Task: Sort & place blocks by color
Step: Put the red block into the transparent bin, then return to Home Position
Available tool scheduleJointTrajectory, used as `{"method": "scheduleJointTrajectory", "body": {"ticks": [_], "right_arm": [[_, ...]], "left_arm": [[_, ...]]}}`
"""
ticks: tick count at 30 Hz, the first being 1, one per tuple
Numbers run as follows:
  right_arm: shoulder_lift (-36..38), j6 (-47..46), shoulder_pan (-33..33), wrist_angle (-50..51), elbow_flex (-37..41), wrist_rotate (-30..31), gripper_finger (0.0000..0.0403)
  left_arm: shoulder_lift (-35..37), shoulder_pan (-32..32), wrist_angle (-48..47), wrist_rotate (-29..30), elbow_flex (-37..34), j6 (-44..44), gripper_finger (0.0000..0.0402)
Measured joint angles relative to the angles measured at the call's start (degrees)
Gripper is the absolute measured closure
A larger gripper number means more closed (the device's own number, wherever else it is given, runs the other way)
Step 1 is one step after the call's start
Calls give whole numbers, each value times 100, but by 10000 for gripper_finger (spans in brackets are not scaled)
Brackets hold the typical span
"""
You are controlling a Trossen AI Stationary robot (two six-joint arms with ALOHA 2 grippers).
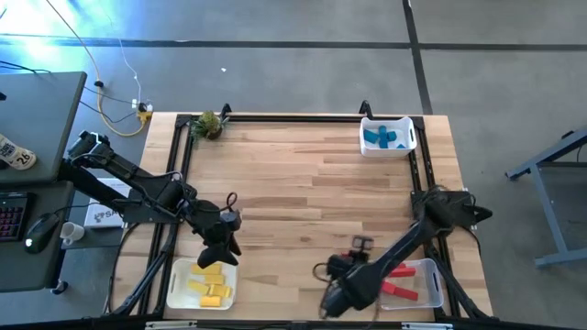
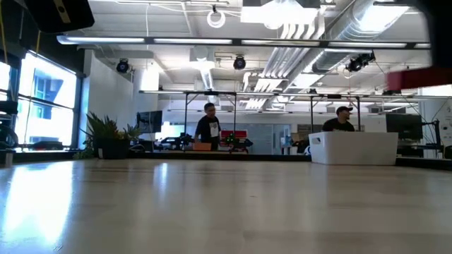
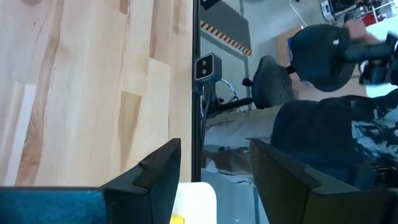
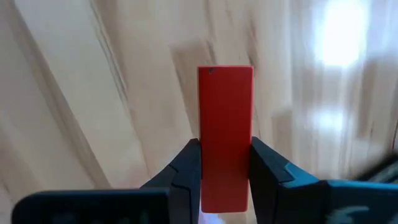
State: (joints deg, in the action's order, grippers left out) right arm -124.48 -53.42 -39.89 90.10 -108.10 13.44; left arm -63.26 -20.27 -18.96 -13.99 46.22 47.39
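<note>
My right gripper (image 4: pixel 225 146) is shut on a red bar-shaped block (image 4: pixel 225 112); in the high view it hangs near the table's front edge (image 1: pixel 335 298), just left of the clear bin (image 1: pixel 431 291) that holds red blocks (image 1: pixel 400 286). My left gripper (image 1: pixel 220 255) stands open over the far edge of the white bin (image 1: pixel 176 291) with yellow blocks (image 1: pixel 209 284); nothing is between its fingers (image 3: pixel 214 149). Blue blocks (image 1: pixel 383 137) lie in a white bin (image 1: pixel 411 145) at the far right. My right gripper pinches the red bar's two long sides (image 4: pixel 205 155) between its two fingers, at the bar's end nearest the wrist. The bar lies along the fingers and sticks out past their tips. It is lifted clear above the wooden table top.
A small green leafy clump (image 1: pixel 209 124) sits at the table's far left corner. The middle of the wooden top (image 1: pixel 303 192) is bare. A black frame (image 1: pixel 293 116) runs around the table. People stand in the room beyond the far edge (image 2: pixel 208 123).
</note>
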Motion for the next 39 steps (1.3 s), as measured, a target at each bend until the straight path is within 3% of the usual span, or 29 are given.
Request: {"method": "scheduleJointTrajectory", "body": {"ticks": [7, 14, 21, 27, 34, 39], "right_arm": [[1601, -1379, -499, -208, 1506, -332, 331], [2828, -2408, -1061, -1141, 2863, -802, 331], [3210, -2919, -1560, -3037, 3983, -1378, 331], [3214, -3453, -1686, -3328, 4275, -1363, 329], [3221, -3542, -1686, -3256, 4276, -1372, 206], [3221, -3727, -1705, -3258, 4276, -1414, 176]], "left_arm": [[1, 3, 166, 277, 0, -282, 223], [0, 189, 515, 289, 0, -645, 223], [-1, 516, 964, 288, 0, -828, 223], [-1, 811, 1377, 265, 0, -1399, 223], [28, 1337, 1817, 253, 0, -1720, 223], [54, 1780, 2054, 254, 0, -1835, 223]]}}
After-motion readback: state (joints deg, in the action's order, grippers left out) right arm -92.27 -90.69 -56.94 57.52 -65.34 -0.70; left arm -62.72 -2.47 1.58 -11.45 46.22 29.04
